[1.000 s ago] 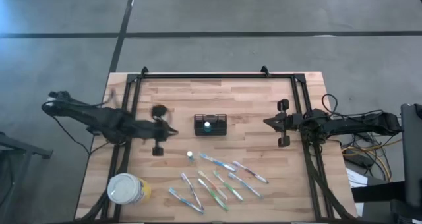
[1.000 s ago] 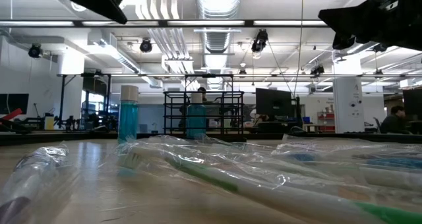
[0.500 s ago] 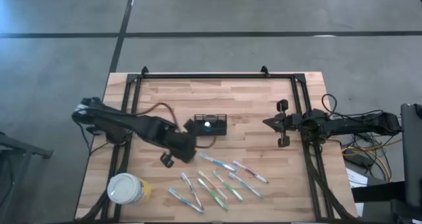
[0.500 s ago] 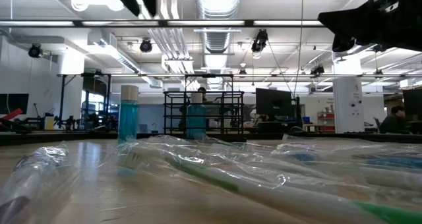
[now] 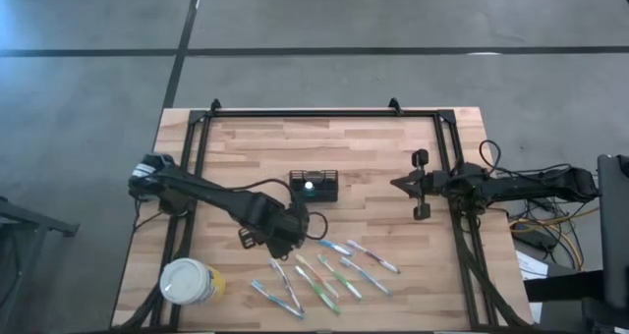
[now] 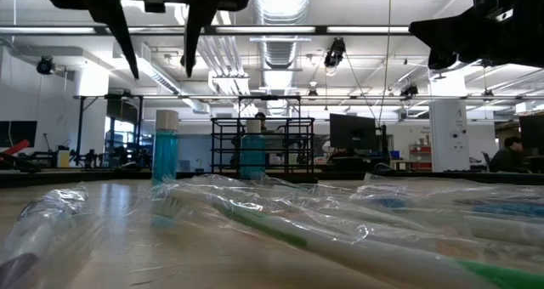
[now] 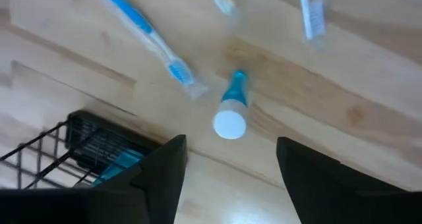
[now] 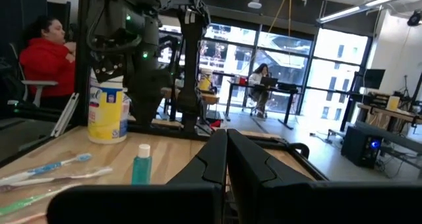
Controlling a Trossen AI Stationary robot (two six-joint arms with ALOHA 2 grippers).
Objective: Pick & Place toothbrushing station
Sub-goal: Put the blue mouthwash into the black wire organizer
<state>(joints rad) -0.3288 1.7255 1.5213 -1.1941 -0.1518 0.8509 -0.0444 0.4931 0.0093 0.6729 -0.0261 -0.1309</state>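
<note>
The toothbrushing station, a black wire-mesh caddy (image 5: 314,186), stands on its base mid-table with a teal bottle (image 5: 310,187) in it. A small teal bottle with a white cap (image 7: 231,115) stands upright on the table near the caddy (image 7: 79,151). My left gripper (image 7: 231,141) hangs open above this bottle (image 6: 165,144), fingers pointing down on either side and clear of it. The left gripper (image 5: 287,232) hides the bottle in the high view. My right gripper (image 5: 398,184) hovers shut near the right rail, holding nothing.
Several wrapped toothbrushes (image 5: 329,265) lie between the bottle and the near edge. A round white-and-yellow cup (image 5: 190,282) stands at the near left corner. A black frame (image 5: 324,113) rims the table. People sit in the room beyond the table (image 8: 46,53).
My left gripper has swung from left of the caddy toward the table's right and near edges. It now stands over the small bottle. It has tipped to point down and has opened. The bottle and caddy have stayed put.
</note>
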